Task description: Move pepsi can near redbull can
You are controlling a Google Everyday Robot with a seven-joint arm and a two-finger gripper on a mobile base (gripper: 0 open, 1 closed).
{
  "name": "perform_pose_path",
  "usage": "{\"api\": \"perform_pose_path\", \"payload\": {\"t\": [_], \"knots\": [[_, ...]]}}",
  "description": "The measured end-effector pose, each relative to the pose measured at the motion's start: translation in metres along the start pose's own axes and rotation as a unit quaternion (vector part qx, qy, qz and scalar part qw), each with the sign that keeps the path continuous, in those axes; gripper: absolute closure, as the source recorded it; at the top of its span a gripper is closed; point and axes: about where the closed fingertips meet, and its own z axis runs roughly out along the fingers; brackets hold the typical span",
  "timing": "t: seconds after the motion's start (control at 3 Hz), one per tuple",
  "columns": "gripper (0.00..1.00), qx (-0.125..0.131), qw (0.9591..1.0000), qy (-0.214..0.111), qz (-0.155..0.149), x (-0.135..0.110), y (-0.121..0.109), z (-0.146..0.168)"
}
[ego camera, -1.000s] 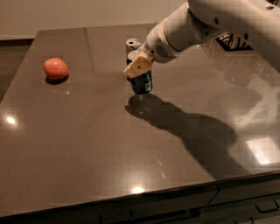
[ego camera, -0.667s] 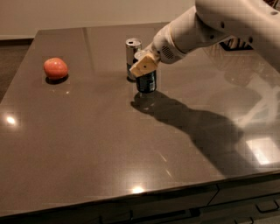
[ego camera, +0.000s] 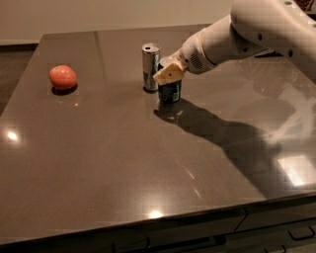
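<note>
upper left: a red round fruit (ego camera: 62, 77), well apart from the action. centre top: redbull can (ego camera: 150, 66) upright, with pepsi can (ego camera: 170, 92) just beside it on the right, apparently not touching, standing on the table, its top between the opening jaws of the gripper (ego camera: 168, 74), arm extended from the upper right. best finished by letting go squarely, lifting clear without nudging the slim can. beneath, a glossy dark-brown tabletop (ego camera: 123, 163) with lamp glints; pale wall (ego camera: 98, 15) behind, drawer fronts (ego camera: 276, 232) along the lower edge.
</note>
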Motion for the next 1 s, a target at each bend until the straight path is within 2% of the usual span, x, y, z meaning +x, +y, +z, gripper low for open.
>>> {"api": "perform_pose_path", "payload": {"t": [0.67, 1.0], "knots": [[0.15, -0.004, 0.9999, -0.005, 0.014, 0.0056, -0.007, 0.0056], [0.0, -0.01, 0.9998, -0.007, 0.017, 0.0076, -0.0062, 0.0089]]}}
